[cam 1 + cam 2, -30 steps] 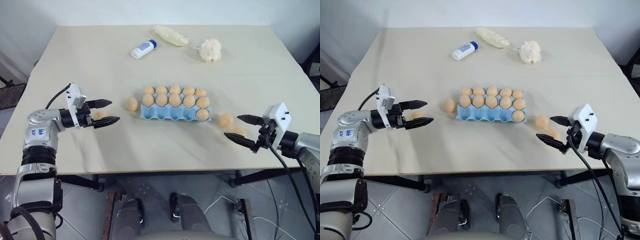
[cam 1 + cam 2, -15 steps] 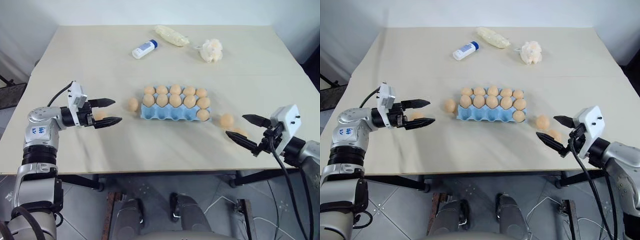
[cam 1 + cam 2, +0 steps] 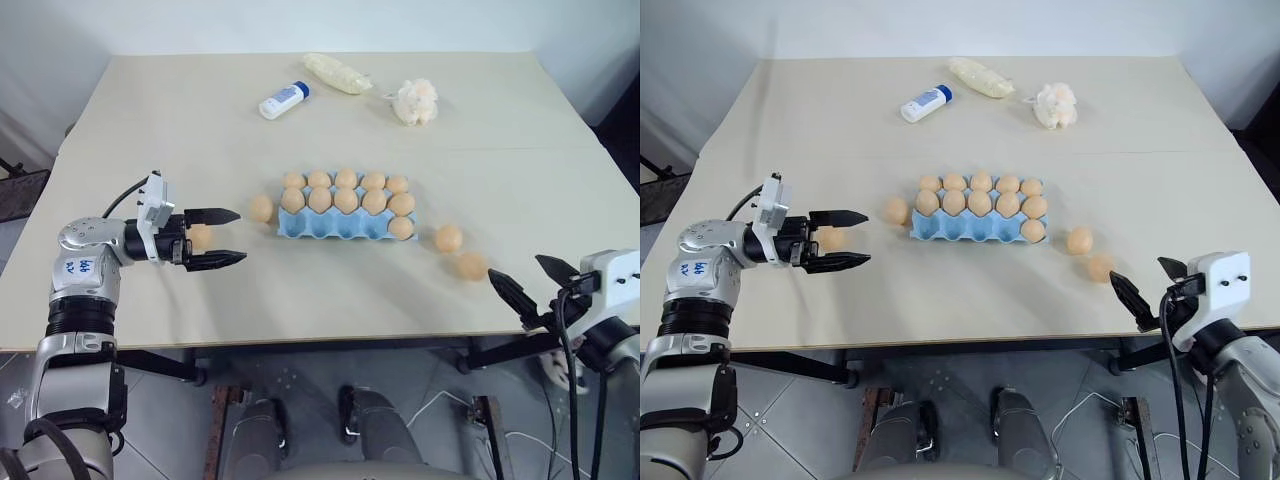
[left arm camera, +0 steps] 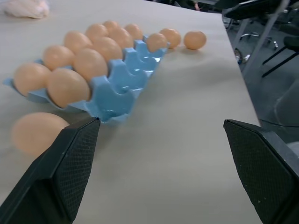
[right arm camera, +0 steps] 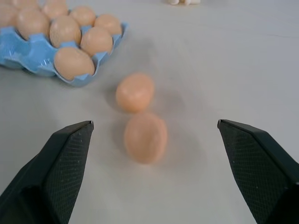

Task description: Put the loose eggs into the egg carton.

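Both my jaws stand open and empty. The egg carton (image 3: 345, 212) holds eleven; loose eggs (image 5: 145, 136) lie ahead of them.

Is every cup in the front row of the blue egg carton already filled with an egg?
No: in the front row of the egg carton, one egg sits at its right end.

Two black fingers (image 5: 56, 172) of the right gripper (image 5: 154, 172) stand wide apart over a pale table (image 5: 224, 70). Between them lie two loose eggs (image 5: 145, 136) (one just beyond the other), near the corner of a blue egg carton (image 5: 28, 58) holding more eggs.
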Motion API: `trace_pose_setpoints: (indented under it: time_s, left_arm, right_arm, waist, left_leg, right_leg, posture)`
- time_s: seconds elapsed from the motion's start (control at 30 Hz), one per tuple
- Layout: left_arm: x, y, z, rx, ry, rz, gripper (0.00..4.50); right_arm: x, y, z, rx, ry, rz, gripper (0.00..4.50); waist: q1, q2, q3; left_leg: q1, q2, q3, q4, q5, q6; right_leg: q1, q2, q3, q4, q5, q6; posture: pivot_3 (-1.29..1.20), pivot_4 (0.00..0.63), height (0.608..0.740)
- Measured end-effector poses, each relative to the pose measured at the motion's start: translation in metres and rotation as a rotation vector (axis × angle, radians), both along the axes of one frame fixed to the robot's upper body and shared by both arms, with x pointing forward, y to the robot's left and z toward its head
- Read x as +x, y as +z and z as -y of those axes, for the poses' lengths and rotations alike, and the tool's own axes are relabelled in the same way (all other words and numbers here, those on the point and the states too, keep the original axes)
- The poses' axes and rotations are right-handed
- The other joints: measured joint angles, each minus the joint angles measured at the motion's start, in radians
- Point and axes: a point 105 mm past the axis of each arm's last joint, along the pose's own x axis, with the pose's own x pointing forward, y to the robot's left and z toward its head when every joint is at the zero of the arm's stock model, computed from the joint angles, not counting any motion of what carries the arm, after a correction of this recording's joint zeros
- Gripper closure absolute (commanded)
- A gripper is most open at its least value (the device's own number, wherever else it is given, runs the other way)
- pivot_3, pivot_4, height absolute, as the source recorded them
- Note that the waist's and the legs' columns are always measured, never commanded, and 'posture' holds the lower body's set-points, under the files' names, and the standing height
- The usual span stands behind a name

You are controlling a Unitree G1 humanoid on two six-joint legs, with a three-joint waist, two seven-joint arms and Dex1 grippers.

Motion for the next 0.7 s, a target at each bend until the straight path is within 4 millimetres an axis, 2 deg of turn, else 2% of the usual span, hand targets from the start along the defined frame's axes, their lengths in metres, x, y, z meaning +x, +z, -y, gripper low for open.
trace_pose_setpoints:
  time_s: [0.13, 0.23, 0.37, 0.43, 0.57, 0.7]
  left_arm:
    - [-0.005, 0.0, 0.004, -0.018, -0.021, 0.001, 0.0]
    - [-0.007, 0.001, 0.007, -0.023, -0.031, 0.011, 0.0]
    - [-0.009, 0.001, 0.013, -0.037, -0.042, 0.014, 0.0]
    - [-0.01, 0.003, 0.014, -0.037, -0.047, 0.024, 0.0]
    - [-0.011, 0.004, 0.015, -0.048, -0.038, 0.025, 0.0]
    - [-0.012, 0.004, 0.014, -0.053, -0.025, 0.027, 0.0]
  right_arm:
    - [0.012, -0.005, -0.012, 0.017, 0.024, 0.0, 0.04]
    - [0.023, -0.016, -0.017, 0.025, 0.033, -0.025, 0.04]
    - [0.044, -0.04, -0.015, -0.014, 0.009, -0.089, 0.04]
    - [0.048, -0.05, -0.014, -0.032, 0.002, -0.115, 0.04]
    - [0.055, -0.052, -0.015, -0.045, 0.005, -0.117, 0.04]
    - [0.059, -0.055, -0.018, -0.033, 0.015, -0.123, 0.93]
  waist:
    - [0.001, -0.001, 0.0]
    - [0.001, -0.001, -0.001]
    - [-0.001, -0.001, -0.001]
    - [0.0, -0.001, -0.001]
    - [0.0, -0.001, -0.001]
    - [-0.001, -0.001, -0.001]
  left_leg:
    - [-0.001, 0.0, 0.0, 0.0, 0.0, 0.0]
    - [-0.001, 0.0, 0.0, -0.001, 0.0, 0.001]
    - [-0.001, -0.001, 0.0, 0.0, 0.0, 0.001]
    - [-0.001, -0.001, 0.0, -0.001, 0.0, 0.001]
    - [-0.001, 0.0, 0.0, -0.001, 0.0, 0.001]
    - [-0.001, 0.0, 0.0, -0.001, 0.0, 0.001]
  right_leg:
    - [0.0, 0.0, 0.001, -0.001, 0.0, 0.0]
    - [0.0, 0.0, 0.002, -0.001, 0.0, 0.0]
    - [0.0, 0.0, 0.002, -0.001, 0.0, 0.0]
    - [0.0, 0.0, 0.002, -0.001, 0.0, 0.0]
    - [0.0, 0.0, 0.002, 0.0, 0.0, 0.0]
    - [0.0, 0.0, 0.002, 0.0, 0.0, 0.0]
  posture:
    - [0.0, 0.15, 0.74]
    - [0.0, 0.15, 0.74]
    - [0.0, 0.15, 0.74]
    - [0.0, 0.15, 0.74]
    - [0.0, 0.15, 0.74]
    - [0.0, 0.15, 0.74]
